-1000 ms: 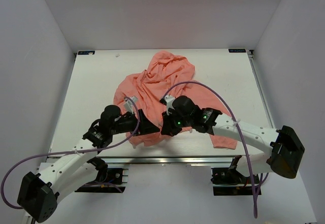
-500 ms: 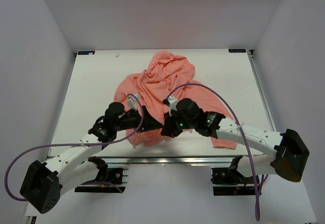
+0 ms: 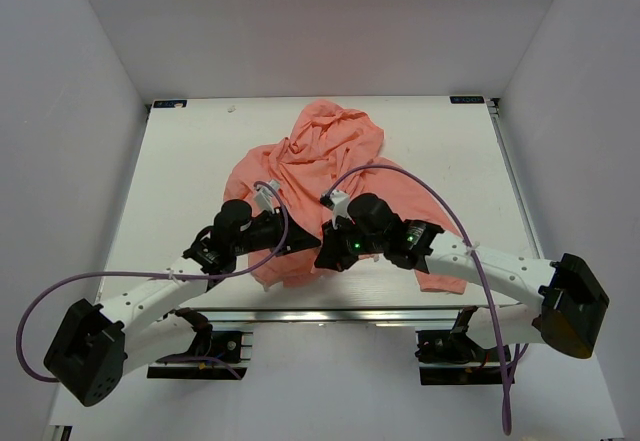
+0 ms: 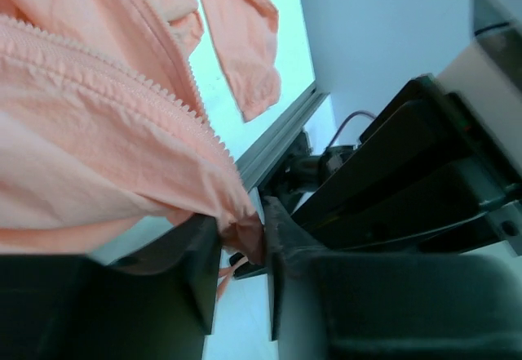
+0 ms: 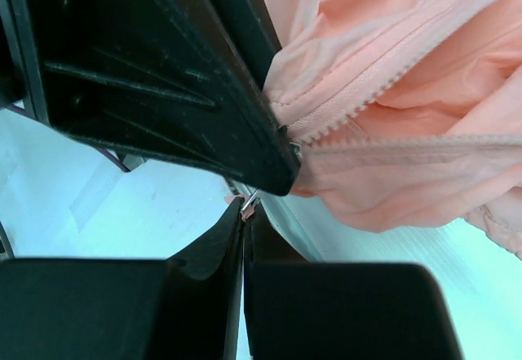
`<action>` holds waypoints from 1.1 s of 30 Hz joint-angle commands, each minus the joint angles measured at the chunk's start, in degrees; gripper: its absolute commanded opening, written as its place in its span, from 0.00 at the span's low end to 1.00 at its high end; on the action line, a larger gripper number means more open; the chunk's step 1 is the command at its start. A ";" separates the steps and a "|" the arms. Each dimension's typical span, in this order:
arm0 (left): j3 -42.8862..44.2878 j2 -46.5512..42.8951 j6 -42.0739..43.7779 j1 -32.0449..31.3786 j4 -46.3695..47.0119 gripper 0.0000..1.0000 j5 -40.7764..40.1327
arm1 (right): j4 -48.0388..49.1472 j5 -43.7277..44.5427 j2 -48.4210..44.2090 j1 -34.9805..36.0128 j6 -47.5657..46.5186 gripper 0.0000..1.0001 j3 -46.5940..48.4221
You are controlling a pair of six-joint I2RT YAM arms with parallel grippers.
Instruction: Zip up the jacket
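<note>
The salmon-pink jacket [image 3: 320, 156] lies crumpled on the white table, hood toward the back. Both grippers meet at its near hem. My left gripper [image 3: 303, 243] is shut on a bunched bit of hem fabric [image 4: 245, 233] at the bottom end of the zipper teeth [image 4: 130, 91]. My right gripper [image 3: 327, 254] is shut on the small metal zipper pull [image 5: 249, 205], just below the spot where the two rows of teeth [image 5: 383, 82] come together. In the right wrist view, the left gripper's black finger [image 5: 163, 66] presses against the jacket [image 5: 408, 156] right above those jaws.
The table's metal front rail [image 4: 277, 131] runs just under the hem. A sleeve [image 3: 440, 271] hangs toward the front right edge. Purple cables [image 3: 400, 176] arc over both arms. The right arm's dark housing [image 4: 424, 180] sits close beside the left gripper.
The left arm has slid right toward the right gripper, and its jaws have gone from wide apart to shut on the hem. The right gripper has stayed shut and nearly still.
</note>
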 commanded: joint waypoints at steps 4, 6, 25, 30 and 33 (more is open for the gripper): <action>0.22 -0.47 1.15 -0.31 2.46 0.24 -0.17 | 2.33 0.25 0.06 0.14 0.63 0.00 -0.04; -0.04 -0.82 1.32 -0.31 2.02 0.24 -0.25 | 1.90 0.69 -0.02 0.05 0.63 0.00 0.23; -0.22 -2.67 4.57 -0.31 -2.38 0.25 -1.31 | -1.45 -0.89 -0.47 -3.99 -0.69 0.00 1.63; 2.85 0.40 7.91 -0.31 -5.72 0.27 1.06 | -0.21 -1.07 -0.02 -3.99 0.01 0.00 1.72; 2.77 0.50 8.01 -0.31 -5.37 0.36 1.77 | -0.92 0.25 0.06 -4.16 -0.34 0.00 2.60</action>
